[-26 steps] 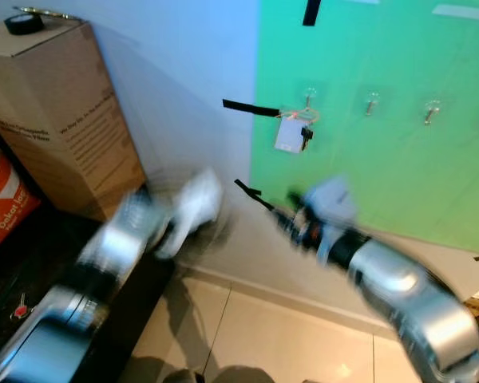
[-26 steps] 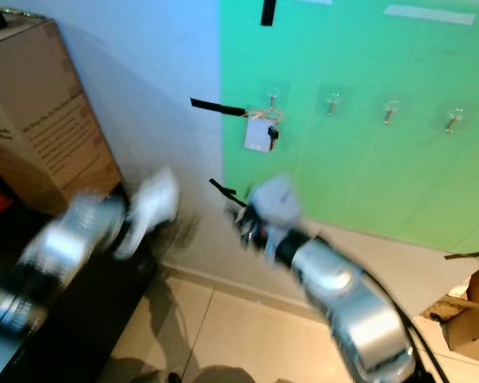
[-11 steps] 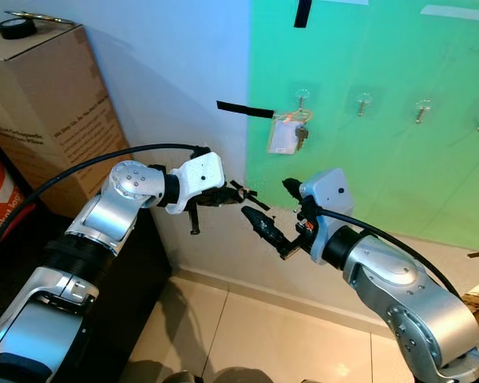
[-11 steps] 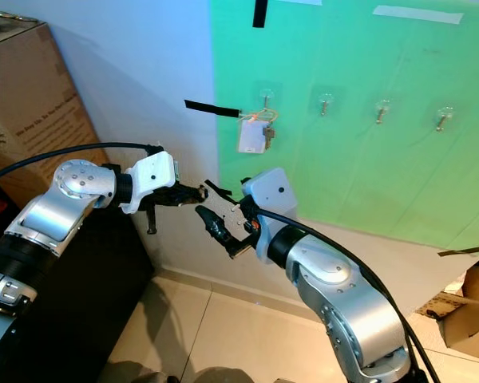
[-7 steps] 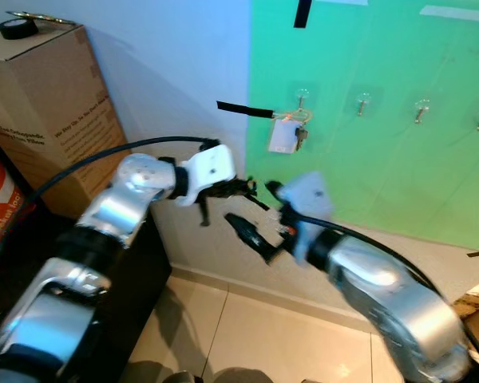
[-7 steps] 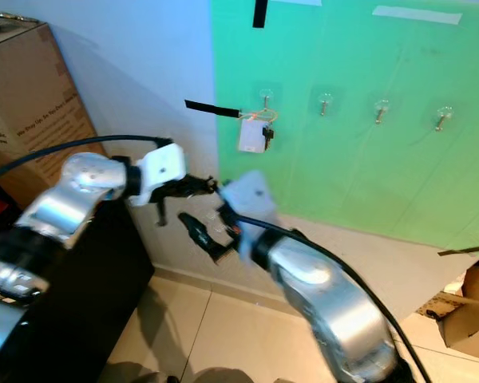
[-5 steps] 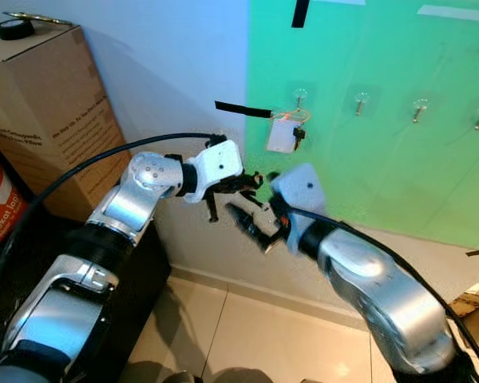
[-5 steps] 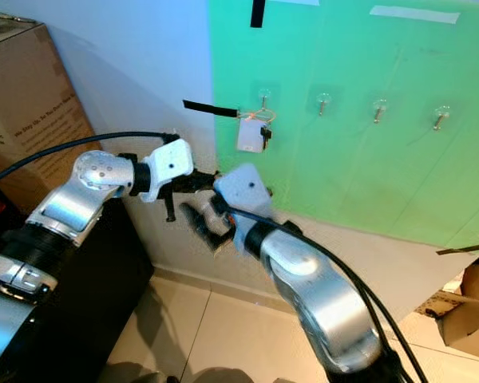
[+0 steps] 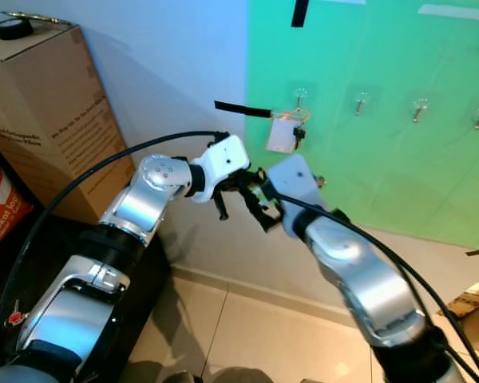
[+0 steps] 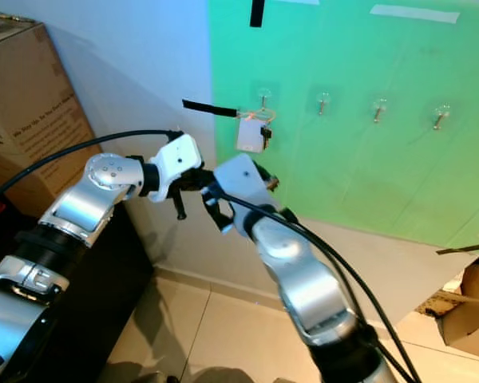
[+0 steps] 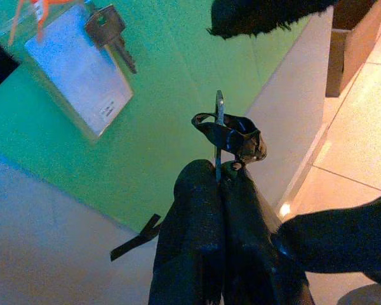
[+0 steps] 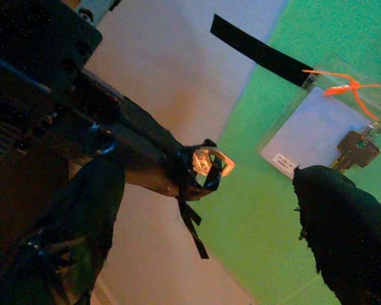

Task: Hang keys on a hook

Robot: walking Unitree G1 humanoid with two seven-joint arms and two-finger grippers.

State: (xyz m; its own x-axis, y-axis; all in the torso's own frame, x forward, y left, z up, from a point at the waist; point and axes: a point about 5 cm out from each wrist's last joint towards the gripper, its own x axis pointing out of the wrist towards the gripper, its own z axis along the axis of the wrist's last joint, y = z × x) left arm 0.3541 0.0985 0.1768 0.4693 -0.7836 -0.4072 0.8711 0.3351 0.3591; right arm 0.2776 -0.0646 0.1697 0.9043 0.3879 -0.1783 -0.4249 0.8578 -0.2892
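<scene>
1. Left eye view: both silver arms meet mid-frame in front of the wall. Left gripper [image 9: 241,182] sits just below a black tape strip [image 9: 241,109], its fingers pressed together on a small dark item; too small here to tell what. Right gripper [image 9: 259,209] crowds in right beside it, tips almost touching the left one; can't tell from here if its fingers are apart. On the green board [image 9: 399,152], upper centre, a hook [image 9: 301,96] carries a white tag w/ keys [image 9: 286,132]. Three more hooks run to the right; the last is near the frame edge. Cardboard box [image 9: 52,112] at upper left, w/ a tape roll [image 9: 6,27] on top.

2. Right eye view: same scene, shifted a bit. Right arm's elbow covers part of the board's lower edge. Floor tiles [image 10: 223,335] at bottom.

3. Left wrist view: the two fingers [image 11: 200,248] are closed on a black key ring [image 11: 232,136], w/ a thin metal piece standing up edge-on, at centre. Hung tag and key at upper left, tag cut off by the frame. A blurry black shape at top centre; probably the other gripper's fingertip, hard to say.

4. Right wrist view: its own fingers [image 12: 343,222] stand wide apart, one at lower left, one at lower right, both dark and blurred. The ring is between them, pinched by the left gripper's tips. Hung key sits mid-right, partly behind the finger.
</scene>
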